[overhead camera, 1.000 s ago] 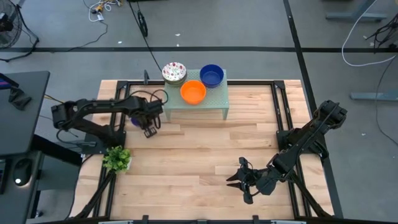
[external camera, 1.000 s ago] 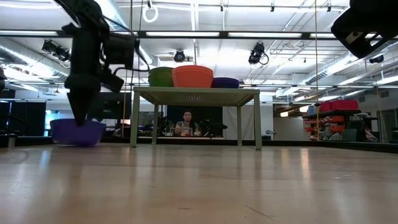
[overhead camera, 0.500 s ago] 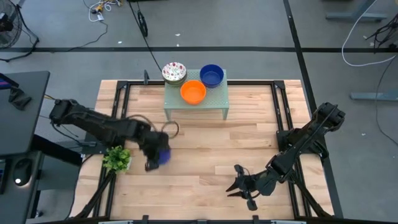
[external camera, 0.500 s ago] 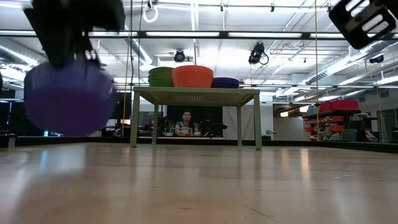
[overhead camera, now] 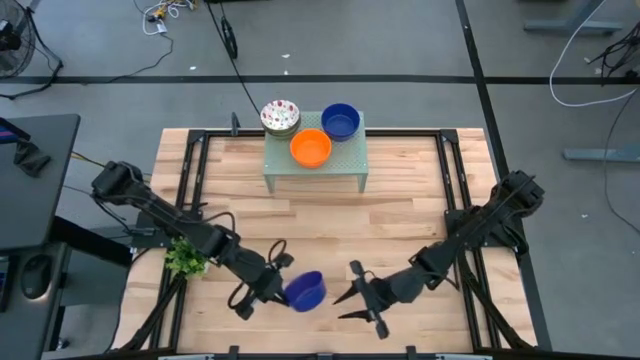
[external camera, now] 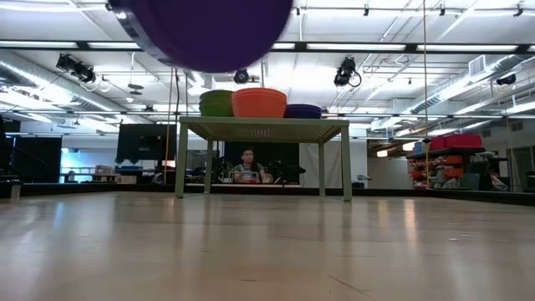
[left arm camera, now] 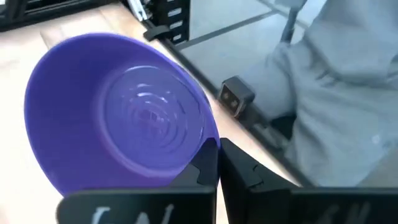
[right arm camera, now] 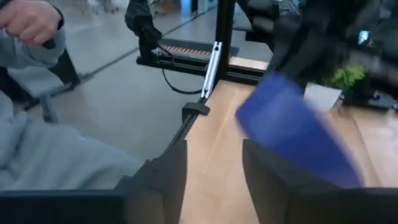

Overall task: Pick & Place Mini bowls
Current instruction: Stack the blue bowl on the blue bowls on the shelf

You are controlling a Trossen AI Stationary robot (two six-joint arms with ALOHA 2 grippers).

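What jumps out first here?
The left claw holds a solid blue round mini bowl by its rim, lifted over the near middle of the wooden table. The right claw waits open just beside it, facing the bowl. At the far edge, a pale green perforated mesh stand carries an orange bowl, another blue bowl and a speckled white bowl.

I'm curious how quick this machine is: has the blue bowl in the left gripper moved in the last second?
Yes. The blue bowl, held by the left gripper, went from beside the mesh stand to the table's near edge, toward the right gripper.
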